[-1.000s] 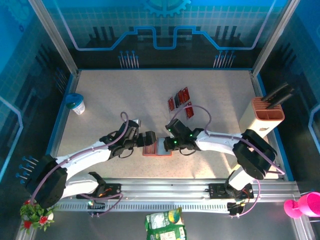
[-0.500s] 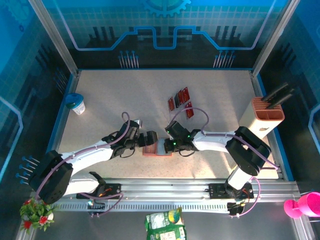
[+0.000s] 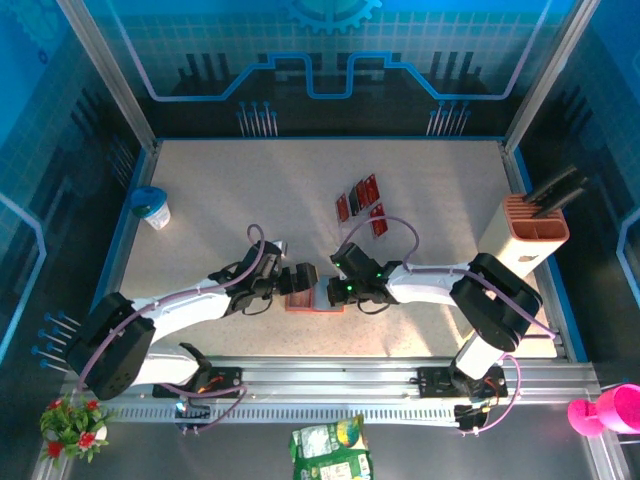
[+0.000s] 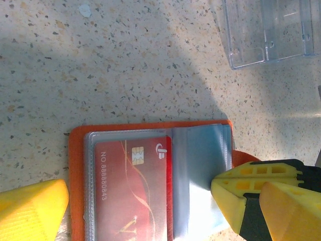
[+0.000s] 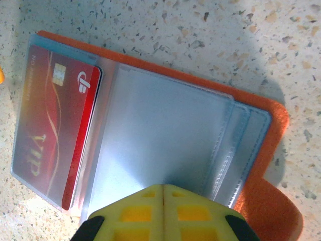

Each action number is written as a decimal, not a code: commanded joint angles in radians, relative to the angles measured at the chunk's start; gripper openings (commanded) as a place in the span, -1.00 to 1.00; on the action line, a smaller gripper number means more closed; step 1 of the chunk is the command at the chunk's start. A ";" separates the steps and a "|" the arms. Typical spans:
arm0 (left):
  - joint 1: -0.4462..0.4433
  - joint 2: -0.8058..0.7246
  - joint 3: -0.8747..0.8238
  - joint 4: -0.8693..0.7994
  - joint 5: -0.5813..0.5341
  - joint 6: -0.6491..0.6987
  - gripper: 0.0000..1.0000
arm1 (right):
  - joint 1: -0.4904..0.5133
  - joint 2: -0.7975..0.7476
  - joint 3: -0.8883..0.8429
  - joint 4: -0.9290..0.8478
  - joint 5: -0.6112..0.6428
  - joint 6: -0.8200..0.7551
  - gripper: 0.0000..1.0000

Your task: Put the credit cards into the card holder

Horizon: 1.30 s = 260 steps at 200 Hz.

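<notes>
The orange card holder lies open on the table between my two grippers. One red credit card sits inside its left clear sleeve. The grey-blue sleeves to the right look empty. My left gripper is open, its yellow fingers straddling the holder from either side. My right gripper is shut, its joined tips pressing on the near edge of the empty sleeves. More credit cards, red and dark, sit in a clear plastic box beyond the holder.
The clear plastic box lies just beyond the holder on the right. A blue-lidded cup stands at the far left. The tall salmon-and-white box with black tools stands at the right edge.
My left gripper has edged slightly right, closer over the holder. The right arm's elbow has shifted a little left; its gripper stays on the sleeves.
</notes>
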 commanded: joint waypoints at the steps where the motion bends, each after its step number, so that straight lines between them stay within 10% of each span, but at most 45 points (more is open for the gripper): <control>1: 0.010 0.021 -0.018 0.010 -0.001 -0.015 0.98 | -0.008 0.035 -0.033 -0.050 0.010 0.011 -1.00; 260: 0.010 -0.020 0.013 0.083 0.152 -0.039 0.98 | -0.012 0.002 -0.014 -0.058 -0.012 0.006 -1.00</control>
